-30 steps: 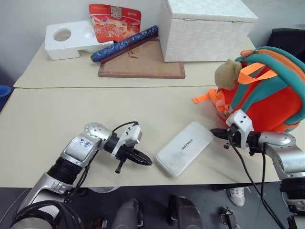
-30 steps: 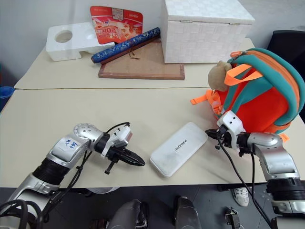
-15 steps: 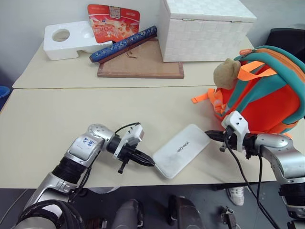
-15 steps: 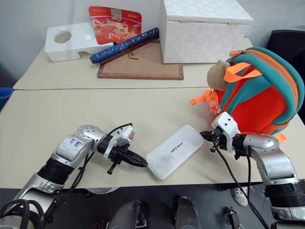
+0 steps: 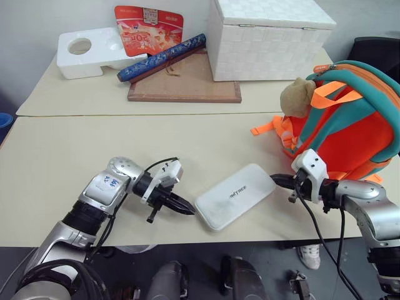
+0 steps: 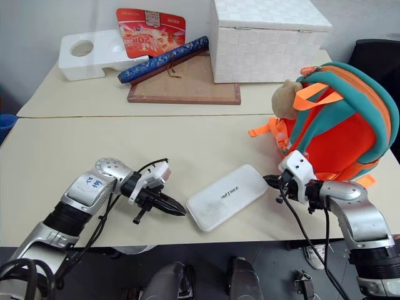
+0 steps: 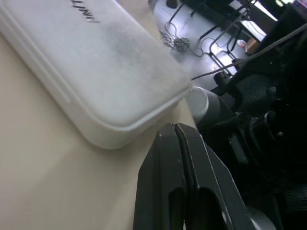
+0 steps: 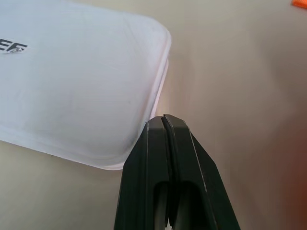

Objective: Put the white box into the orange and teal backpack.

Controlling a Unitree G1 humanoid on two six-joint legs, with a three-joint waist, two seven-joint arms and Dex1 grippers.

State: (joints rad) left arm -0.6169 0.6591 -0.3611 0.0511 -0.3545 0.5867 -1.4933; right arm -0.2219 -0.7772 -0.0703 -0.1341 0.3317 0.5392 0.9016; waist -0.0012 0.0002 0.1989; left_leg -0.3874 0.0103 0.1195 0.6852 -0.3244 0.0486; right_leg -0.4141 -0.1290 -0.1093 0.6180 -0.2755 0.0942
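The white box (image 5: 235,195) lies flat and slantwise on the table near the front edge, with grey lettering on top. My left gripper (image 5: 191,212) is shut, its tip at the box's near left corner (image 7: 110,129). The right gripper (image 5: 275,180) is also shut, and its tip meets the box's right end (image 8: 72,81). The orange and teal backpack (image 5: 350,125) stands upright at the table's right side, just behind the right gripper. A tan plush toy (image 5: 298,97) hangs on its upper left.
On the far table sit a large white woven lidded box (image 5: 269,37), a brown board (image 5: 184,84), a blue roll (image 5: 164,56), a red packet (image 5: 150,28) and a white foam block (image 5: 94,51). The table's front edge (image 5: 187,237) runs just below the box.
The white box has turned a little and now lies flatter across the table, shifted slightly left. My right gripper has followed its right end leftward. The left gripper stays at the near left corner.
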